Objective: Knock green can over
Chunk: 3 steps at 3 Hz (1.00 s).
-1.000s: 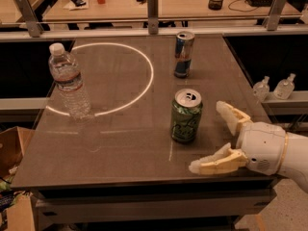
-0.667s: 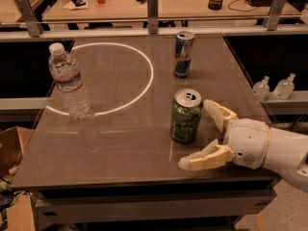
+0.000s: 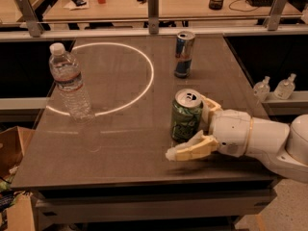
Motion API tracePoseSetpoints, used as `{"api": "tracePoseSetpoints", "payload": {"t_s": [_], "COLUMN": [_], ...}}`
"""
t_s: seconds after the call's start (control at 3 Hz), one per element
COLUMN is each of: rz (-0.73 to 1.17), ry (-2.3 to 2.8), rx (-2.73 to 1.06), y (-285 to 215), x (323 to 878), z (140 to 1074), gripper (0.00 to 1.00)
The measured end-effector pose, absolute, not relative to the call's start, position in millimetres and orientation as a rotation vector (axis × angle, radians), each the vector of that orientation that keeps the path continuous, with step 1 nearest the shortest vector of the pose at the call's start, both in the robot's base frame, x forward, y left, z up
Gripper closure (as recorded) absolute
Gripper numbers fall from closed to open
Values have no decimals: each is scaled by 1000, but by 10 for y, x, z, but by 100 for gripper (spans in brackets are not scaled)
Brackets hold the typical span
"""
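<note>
The green can [image 3: 186,115] stands upright on the dark table [image 3: 110,148], right of centre, silver top with pull-tab showing. My gripper [image 3: 190,129] comes in from the right on a white arm, open, its two cream fingers spread around the can's right side. The near finger [image 3: 190,150] lies in front of the can's base and the far finger [image 3: 211,106] sits behind its right edge. Whether a finger touches the can I cannot tell.
A taller blue-and-silver can [image 3: 184,54] stands behind the green can. A clear water bottle [image 3: 70,83] stands at the left on a bright light ring. A railing and a cluttered desk lie beyond. Two small bottles [image 3: 274,86] sit on a ledge to the right.
My gripper has moved left towards the green can, from well apart on its right to having its fingers around the can's right side. The can still stands upright in place.
</note>
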<state>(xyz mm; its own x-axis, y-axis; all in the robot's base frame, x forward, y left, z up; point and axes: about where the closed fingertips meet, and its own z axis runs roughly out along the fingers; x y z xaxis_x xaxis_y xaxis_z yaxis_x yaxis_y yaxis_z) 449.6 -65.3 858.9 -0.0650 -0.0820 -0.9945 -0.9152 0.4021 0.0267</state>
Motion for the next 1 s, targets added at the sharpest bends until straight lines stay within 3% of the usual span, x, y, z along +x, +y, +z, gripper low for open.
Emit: {"api": "tracePoseSetpoints", "payload": {"t_s": [0.33, 0.67, 1.0], "rz": [870, 862, 858], "ry": [1468, 1460, 1452], "rx": [-952, -950, -953], "y": [-650, -660, -662], "x": [4575, 4610, 4621], "z": [8636, 8658, 8668], "gripper": [0, 17, 41]}}
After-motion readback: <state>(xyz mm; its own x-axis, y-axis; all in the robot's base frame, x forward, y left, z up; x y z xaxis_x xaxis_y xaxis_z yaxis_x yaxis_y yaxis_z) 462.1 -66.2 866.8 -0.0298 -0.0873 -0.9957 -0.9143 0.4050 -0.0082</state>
